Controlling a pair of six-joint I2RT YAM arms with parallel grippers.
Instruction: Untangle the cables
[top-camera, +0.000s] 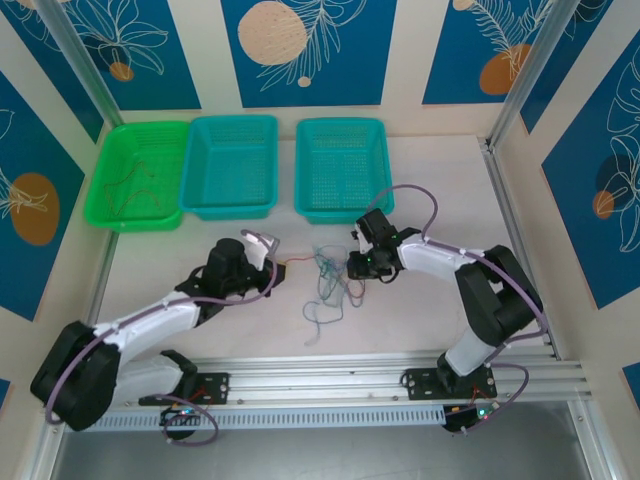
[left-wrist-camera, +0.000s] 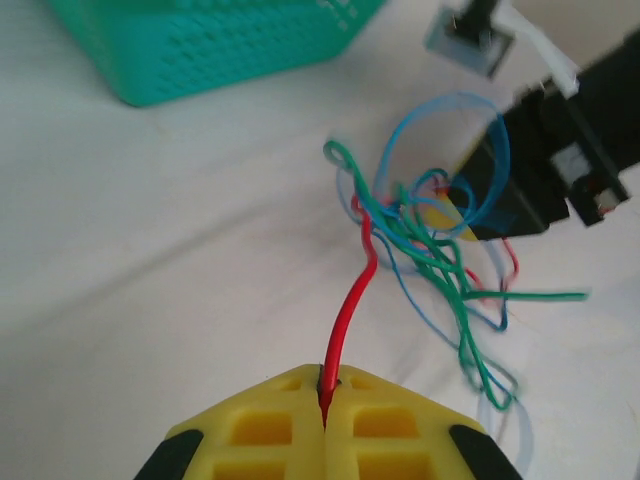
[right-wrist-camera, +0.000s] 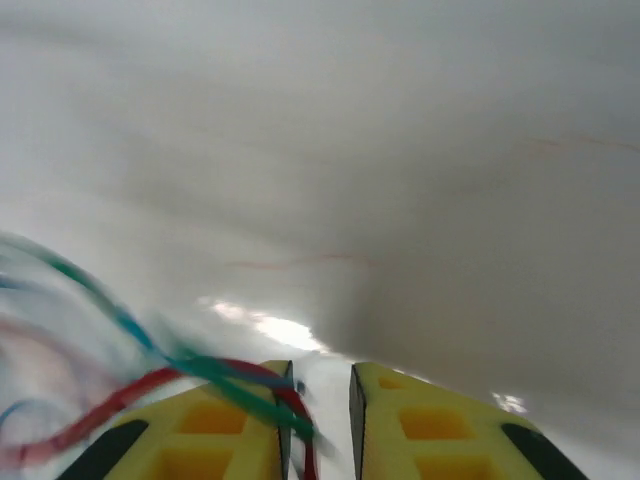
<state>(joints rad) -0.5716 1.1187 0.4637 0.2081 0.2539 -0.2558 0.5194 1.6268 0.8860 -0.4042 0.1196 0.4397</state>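
Observation:
The cables (top-camera: 330, 275) lie in a loose tangle of red, green and blue strands at the table's middle, between my two grippers. My left gripper (top-camera: 272, 262) sits just left of the tangle. In the left wrist view its yellow jaws (left-wrist-camera: 325, 385) are shut on one red cable (left-wrist-camera: 350, 300) that runs from them up into the tangle (left-wrist-camera: 440, 250). My right gripper (top-camera: 352, 262) is at the tangle's right side, its dark body (left-wrist-camera: 560, 160) close behind the loops. Its jaws (right-wrist-camera: 320, 375) stand apart, with green and red strands (right-wrist-camera: 200, 370) draped over the left finger and down into the gap.
Three baskets line the back: a green one (top-camera: 105, 190) with a few thin wires in it and two teal ones (top-camera: 232, 205) (top-camera: 343, 213). A teal basket corner (left-wrist-camera: 200, 50) lies beyond the tangle. Metal posts and walls bound the table.

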